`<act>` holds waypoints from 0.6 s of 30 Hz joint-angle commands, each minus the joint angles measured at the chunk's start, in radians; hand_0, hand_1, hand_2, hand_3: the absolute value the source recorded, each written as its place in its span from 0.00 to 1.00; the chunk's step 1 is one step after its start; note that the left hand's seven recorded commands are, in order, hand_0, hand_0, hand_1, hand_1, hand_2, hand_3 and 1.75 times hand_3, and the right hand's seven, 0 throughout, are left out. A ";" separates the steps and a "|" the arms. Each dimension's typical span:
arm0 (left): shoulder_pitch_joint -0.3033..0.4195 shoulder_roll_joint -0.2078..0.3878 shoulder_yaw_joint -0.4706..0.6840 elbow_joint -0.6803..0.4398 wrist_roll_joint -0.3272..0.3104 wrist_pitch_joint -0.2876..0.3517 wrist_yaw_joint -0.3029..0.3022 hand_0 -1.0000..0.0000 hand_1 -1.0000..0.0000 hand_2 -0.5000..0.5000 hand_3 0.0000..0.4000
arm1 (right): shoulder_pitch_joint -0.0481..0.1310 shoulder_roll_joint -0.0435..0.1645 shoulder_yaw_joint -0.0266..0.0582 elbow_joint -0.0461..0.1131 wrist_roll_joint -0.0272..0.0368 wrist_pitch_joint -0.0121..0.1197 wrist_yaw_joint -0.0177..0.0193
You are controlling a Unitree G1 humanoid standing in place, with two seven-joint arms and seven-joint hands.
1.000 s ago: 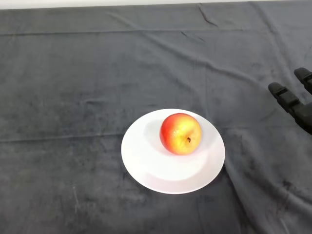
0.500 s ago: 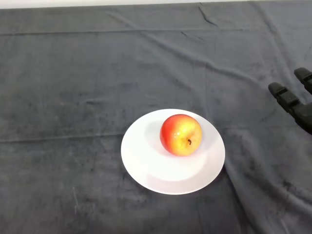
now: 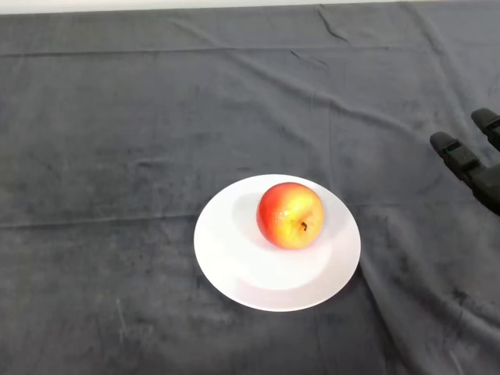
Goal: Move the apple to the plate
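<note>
A red and yellow apple (image 3: 290, 215) sits on a round white plate (image 3: 234, 266) in the middle of the dark cloth, a little right of the plate's centre, its stem end facing the front. My black hand (image 3: 467, 164) shows only at the right edge of the head view, well to the right of the plate. Its fingers are straight and hold nothing. The rest of the hand and the arm are cut off by the edge.
A dark grey cloth (image 3: 117, 156) with soft folds covers the whole table. A pale strip of the table's far edge (image 3: 156, 5) runs along the top.
</note>
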 commanded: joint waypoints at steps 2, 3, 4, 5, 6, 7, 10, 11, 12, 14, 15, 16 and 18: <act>-0.015 0.011 0.019 0.024 0.006 -0.008 -0.008 1.00 1.00 0.50 0.00 | -0.022 -0.024 -0.0196 -0.028 -0.0045 0.001 0.0091; -0.014 0.011 0.020 0.023 0.006 -0.008 -0.008 1.00 1.00 0.50 0.00 | -0.022 -0.024 -0.0196 -0.028 -0.0045 0.001 0.0091; -0.014 0.011 0.020 0.022 0.005 -0.007 -0.009 1.00 1.00 0.50 0.00 | -0.022 -0.024 -0.0196 -0.028 -0.0046 0.001 0.0091; -0.013 0.011 0.021 0.020 0.005 -0.006 -0.010 1.00 1.00 0.50 0.00 | -0.022 -0.024 -0.0196 -0.028 -0.0046 0.001 0.0091; -0.012 0.011 0.022 0.018 0.004 -0.005 -0.010 1.00 1.00 0.50 0.00 | -0.022 -0.024 -0.0196 -0.028 -0.0046 0.001 0.0091; -0.011 0.011 0.023 0.016 0.003 -0.004 -0.011 1.00 1.00 0.50 0.00 | -0.022 -0.024 -0.0197 -0.028 -0.0046 0.001 0.0091; -0.009 0.009 0.023 0.010 0.003 -0.001 -0.010 1.00 1.00 0.50 0.00 | -0.022 -0.024 -0.0197 -0.028 -0.0047 0.001 0.0091; -0.009 0.007 0.023 0.008 0.004 0.000 -0.008 1.00 1.00 0.50 0.00 | -0.022 -0.024 -0.0197 -0.028 -0.0048 0.001 0.0091; -0.009 0.006 0.022 0.006 0.005 0.001 -0.007 1.00 1.00 0.50 0.00 | -0.022 -0.024 -0.0197 -0.028 -0.0048 0.001 0.0091; -0.010 0.004 0.021 0.003 0.007 0.002 -0.005 1.00 1.00 0.50 0.00 | -0.022 -0.024 -0.0197 -0.029 -0.0048 0.001 0.0091; -0.010 0.003 0.020 0.002 0.007 0.002 -0.004 1.00 1.00 0.50 0.00 | -0.022 -0.024 -0.0197 -0.029 -0.0049 0.000 0.0091; -0.009 0.002 0.020 0.001 0.008 0.003 -0.003 1.00 1.00 0.50 0.00 | -0.022 -0.024 -0.0197 -0.029 -0.0049 0.000 0.0091; -0.008 0.001 0.021 -0.003 0.007 0.005 -0.004 1.00 1.00 0.50 0.00 | -0.022 -0.024 -0.0197 -0.029 -0.0049 0.000 0.0091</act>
